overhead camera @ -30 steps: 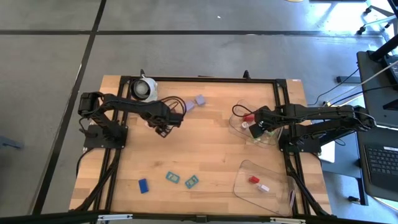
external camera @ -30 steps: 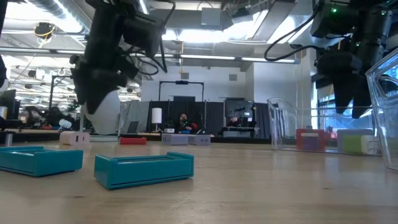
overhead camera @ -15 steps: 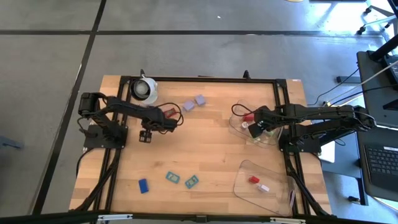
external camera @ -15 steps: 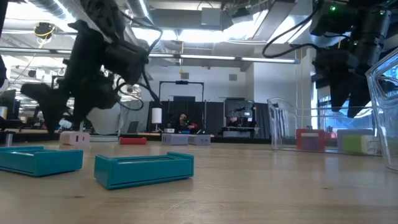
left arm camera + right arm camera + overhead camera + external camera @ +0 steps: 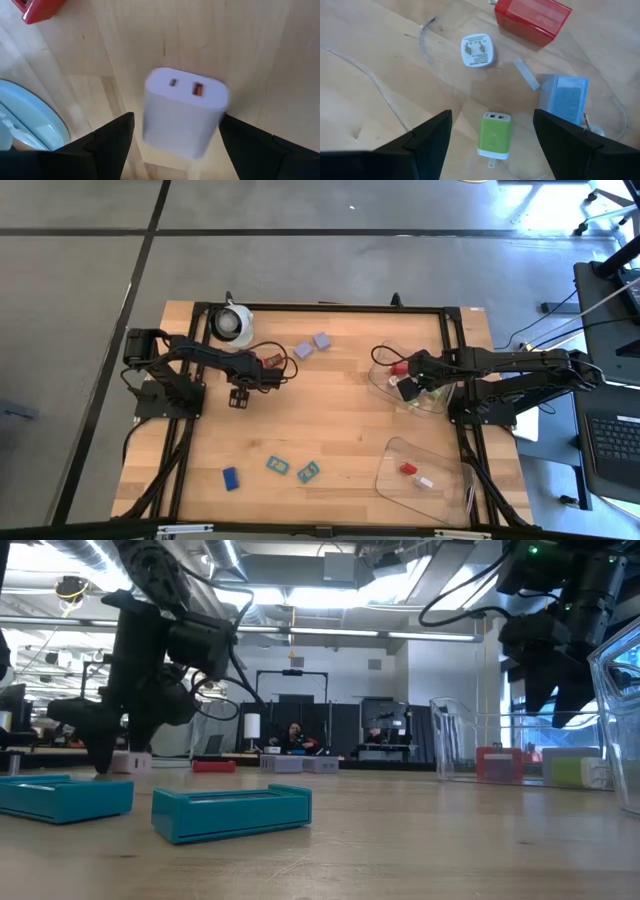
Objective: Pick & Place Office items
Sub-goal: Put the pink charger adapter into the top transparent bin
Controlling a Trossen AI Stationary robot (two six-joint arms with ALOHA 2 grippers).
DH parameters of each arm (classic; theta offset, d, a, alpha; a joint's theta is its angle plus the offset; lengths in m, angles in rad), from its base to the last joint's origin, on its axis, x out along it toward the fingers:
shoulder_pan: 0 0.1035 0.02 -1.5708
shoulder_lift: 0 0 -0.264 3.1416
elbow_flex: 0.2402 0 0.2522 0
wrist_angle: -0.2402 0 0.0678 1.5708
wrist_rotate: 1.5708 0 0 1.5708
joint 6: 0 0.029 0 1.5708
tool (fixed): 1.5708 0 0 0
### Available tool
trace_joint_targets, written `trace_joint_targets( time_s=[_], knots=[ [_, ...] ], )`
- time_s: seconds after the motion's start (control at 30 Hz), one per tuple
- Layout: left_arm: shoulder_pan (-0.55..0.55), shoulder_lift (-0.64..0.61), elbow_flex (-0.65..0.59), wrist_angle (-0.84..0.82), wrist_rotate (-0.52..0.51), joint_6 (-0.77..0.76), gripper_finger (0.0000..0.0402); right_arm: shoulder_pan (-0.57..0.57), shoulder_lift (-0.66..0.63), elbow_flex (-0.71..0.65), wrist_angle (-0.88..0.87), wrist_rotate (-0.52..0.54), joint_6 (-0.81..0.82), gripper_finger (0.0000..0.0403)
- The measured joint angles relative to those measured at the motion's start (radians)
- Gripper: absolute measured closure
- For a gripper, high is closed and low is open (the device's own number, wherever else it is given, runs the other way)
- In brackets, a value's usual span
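Between the spread jaws of the left gripper (image 5: pixel 172 150) sits a white charger block (image 5: pixel 184 117), lined up for a pinch, while right gripper (image 5: pixel 492 150), jaws apart too, hangs over tray (image 5: pixel 422 30) w/ green block (image 5: pixel 495 135) betw. its fingers.

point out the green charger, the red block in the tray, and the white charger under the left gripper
green charger (image 5: pixel 495 135), right wrist view, middle of its body
red block (image 5: pixel 532 19), right wrist view, its top face
white charger (image 5: pixel 183 112), left wrist view, its front face

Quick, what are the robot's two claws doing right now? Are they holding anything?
Left tool: open, holding nothing, around a white charger on the table.
Right tool: open, empty, over the clear tray.
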Motion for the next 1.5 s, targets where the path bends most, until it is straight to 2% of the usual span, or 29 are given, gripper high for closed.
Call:
trace_joint_targets(
  time_s=[0.1, 0.3, 0.53, 0.77, 0.97, 1.07, 1.3, 1.5],
  knots=[
    [0.009, -0.001, -0.001, 0.001, 0.002, -0.014, 0.0125, 0.0, 0.0, 0.0, 0.002, -0.001, 0.0, 0.0119],
    [0.013, -0.001, -0.002, 0.001, 0.044, -0.034, 0.0205, 0.0, 0.0, 0.0, 0.009, -0.001, 0.0, 0.0119],
    [0.014, 0.001, 0.024, -0.021, 0.073, -0.23, 0.0208, 0.0, 0.0, 0.0, 0.013, -0.001, 0.0, 0.0119],
    [0.01, 0.006, 0.173, 0.093, 0.114, -0.375, 0.0208, 0.0, 0.0, 0.0, 0.09, -0.037, 0.0, 0.0119],
    [-0.026, 0.005, 0.308, 0.407, 0.118, -0.374, 0.0208, 0.0, 0.0, 0.058, 0.124, -0.034, -0.017, 0.0119],
    [-0.044, 0.003, 0.352, 0.638, 0.11, -0.336, 0.0208, 0.0, 0.0, 0.117, 0.125, -0.006, -0.054, 0.0119],
    [-0.081, 0.003, 0.372, 1.113, 0.064, -0.214, 0.0201, 0.0, 0.0, 0.278, 0.147, 0.129, -0.168, 0.0119],
    [-0.093, 0.003, 0.372, 1.348, 0.023, -0.168, 0.0203, 0.0, 0.0, 0.371, 0.256, 0.182, -0.358, 0.0119]
  ],
)
